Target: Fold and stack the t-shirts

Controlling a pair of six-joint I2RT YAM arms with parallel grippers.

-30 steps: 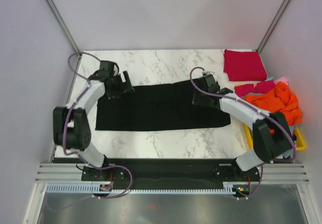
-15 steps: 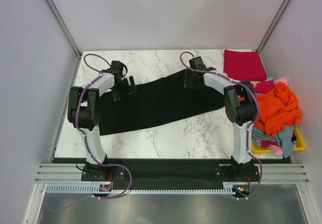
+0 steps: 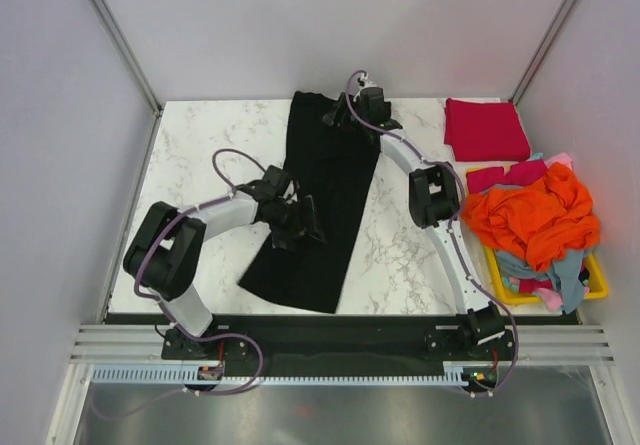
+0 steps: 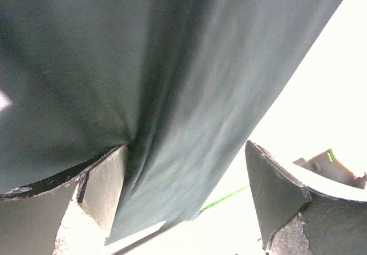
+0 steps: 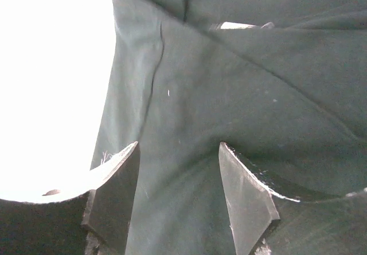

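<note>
The large black t-shirt [image 3: 322, 190] lies folded into a long strip, running from the table's far middle to the near centre. My left gripper [image 3: 298, 223] rests on its near half with its jaws apart. In the left wrist view the gripper [image 4: 186, 152] straddles the black cloth [image 4: 172, 66] near its edge. My right gripper [image 3: 345, 111] is on the strip's far end, open. In the right wrist view the gripper [image 5: 179, 146] has black cloth [image 5: 241, 94] between its fingers. A folded crimson t-shirt [image 3: 487, 128] lies at the far right.
A yellow basket [image 3: 598, 287] at the right edge holds a heap with an orange t-shirt [image 3: 535, 215], a light blue one [image 3: 562, 277], a crimson piece [image 3: 505, 175] and a bit of pink [image 3: 562, 158]. The marble table [image 3: 200, 155] shows to the left of the strip.
The black t-shirt has swung from lying across the table to lying lengthwise. My left gripper moved nearer and right; my right gripper moved to the far edge.
</note>
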